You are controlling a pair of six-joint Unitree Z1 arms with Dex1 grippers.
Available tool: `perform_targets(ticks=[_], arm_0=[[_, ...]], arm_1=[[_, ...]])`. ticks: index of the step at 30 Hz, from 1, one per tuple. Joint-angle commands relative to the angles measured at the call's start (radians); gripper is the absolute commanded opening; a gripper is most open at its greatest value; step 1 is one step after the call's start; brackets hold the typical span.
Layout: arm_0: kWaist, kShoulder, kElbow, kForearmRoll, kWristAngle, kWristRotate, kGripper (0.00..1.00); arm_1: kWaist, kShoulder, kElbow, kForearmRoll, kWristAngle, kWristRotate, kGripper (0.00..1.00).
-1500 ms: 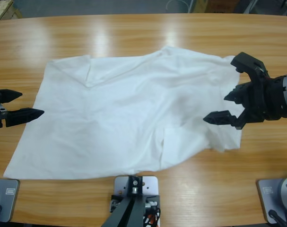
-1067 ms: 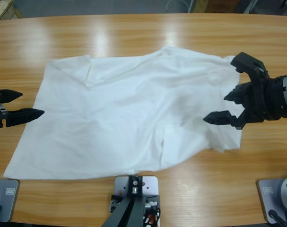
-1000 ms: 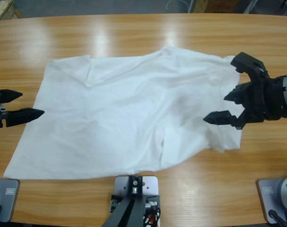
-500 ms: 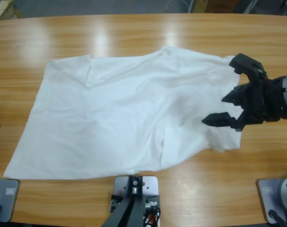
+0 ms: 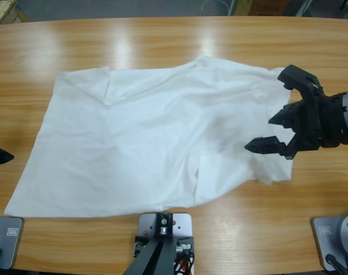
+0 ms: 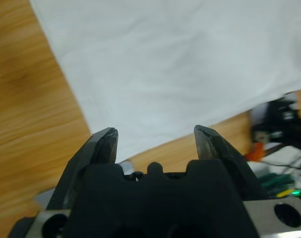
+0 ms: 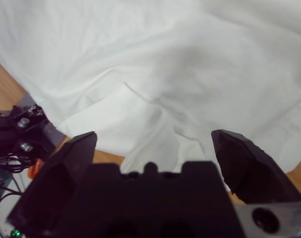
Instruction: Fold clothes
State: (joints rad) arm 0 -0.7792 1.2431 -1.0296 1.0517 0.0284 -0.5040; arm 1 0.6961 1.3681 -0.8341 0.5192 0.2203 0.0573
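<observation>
Lying spread across the middle of the wooden table (image 5: pixel 162 34): 1 white T-shirt (image 5: pixel 156 137), partly folded, creased toward its right end. Right gripper (image 5: pixel 277 112) hovers over the shirt's right edge, jaws spread wide, holding nothing. Left gripper (image 6: pixel 155 141) sits off the shirt's left edge, only a black tip in the high view; jaws apart, empty.

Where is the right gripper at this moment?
In the high view the right gripper comes in from the right edge, jaws open, above the right end of the white T-shirt spread on the wooden table.
</observation>
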Motion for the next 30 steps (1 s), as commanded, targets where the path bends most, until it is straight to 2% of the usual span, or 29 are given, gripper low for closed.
perform_targets(ticks=[1,4,6,16,20,23,26,30], arm_0=[[-0.03,0.229,-0.072,0.114,0.018,-0.003,0.631],[-0.051,0.253,-0.054,0.114,-0.039,-0.088,0.683],[-0.075,0.265,-0.036,0.114,-0.044,-0.145,0.753],[-0.234,0.441,0.008,0.113,-0.071,-0.321,0.752],[-0.235,0.488,0.012,0.097,0.009,-0.356,0.752],[-0.235,0.512,0.048,0.026,0.056,-0.39,0.75],[-0.235,0.507,0.098,-0.079,0.058,-0.41,0.742],[-0.239,0.538,0.118,-0.141,0.063,-0.441,0.738]], arm_1=[[0.007,0.003,0.01,-0.008,0.014,-0.008,0.937],[0.007,0.002,0.01,-0.008,0.013,-0.007,0.936],[0.006,0.0,0.01,-0.008,0.013,-0.007,0.937],[0.006,-0.021,0.015,-0.008,0.014,-0.007,0.937],[0.006,-0.029,0.018,-0.008,0.018,-0.007,0.938],[0.007,-0.032,0.019,-0.008,0.026,-0.007,0.938],[0.007,-0.036,0.02,-0.008,0.033,-0.007,0.94],[0.006,-0.038,0.021,-0.008,0.036,-0.007,0.941]])
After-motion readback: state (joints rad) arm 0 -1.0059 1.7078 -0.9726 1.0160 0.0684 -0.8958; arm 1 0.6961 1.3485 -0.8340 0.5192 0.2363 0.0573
